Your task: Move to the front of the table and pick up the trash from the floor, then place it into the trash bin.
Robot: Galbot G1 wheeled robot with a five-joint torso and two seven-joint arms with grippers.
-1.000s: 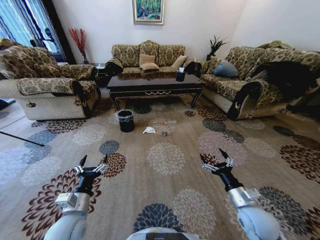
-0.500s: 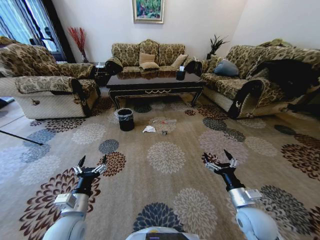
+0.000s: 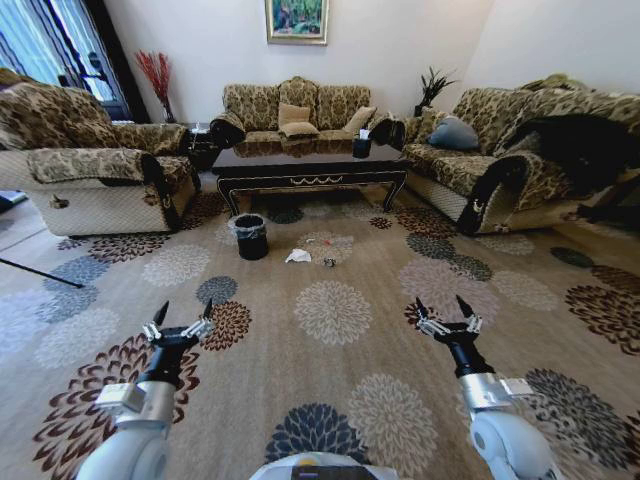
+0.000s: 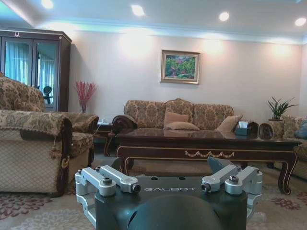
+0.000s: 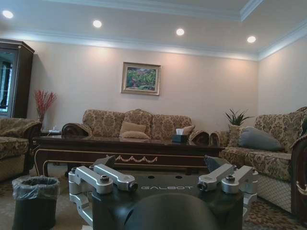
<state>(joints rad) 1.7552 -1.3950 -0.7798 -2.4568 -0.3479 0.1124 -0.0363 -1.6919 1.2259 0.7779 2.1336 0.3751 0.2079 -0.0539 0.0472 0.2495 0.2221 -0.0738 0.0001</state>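
1. Dark glossy wood marks the bench [image 3: 310, 165] in the upper centre of the head view, between the sofas [image 3: 295, 110].
2. The trash [image 3: 298, 257] is seen on the patterned carpet [image 3: 330, 330] in front of the bench: a crumpled white tissue, with a small dark scrap [image 3: 328, 264] just beside it towards the right of the frame.
3. The trash bin [image 3: 250, 237], black with a crinkled liner, stands just left of the tissue in the frame, near the bench's left leg.
4. The left tool [image 3: 180, 322] is held low at the lower left of the frame, its fingers spread and nothing gripped.
5. The right tool [image 3: 447, 318] is held likewise at the lower right, fingers apart and empty.
6. Both tools are well apart from the trash, so the step in hand is judged to be the drive towards the bench.
7. The drive is best kept straight, with the tissue held near the frame's centre, and stopped short enough that no scrap is run over or hidden under the base.
8. The bin should be left within easy reach of one arm, and not nudged.
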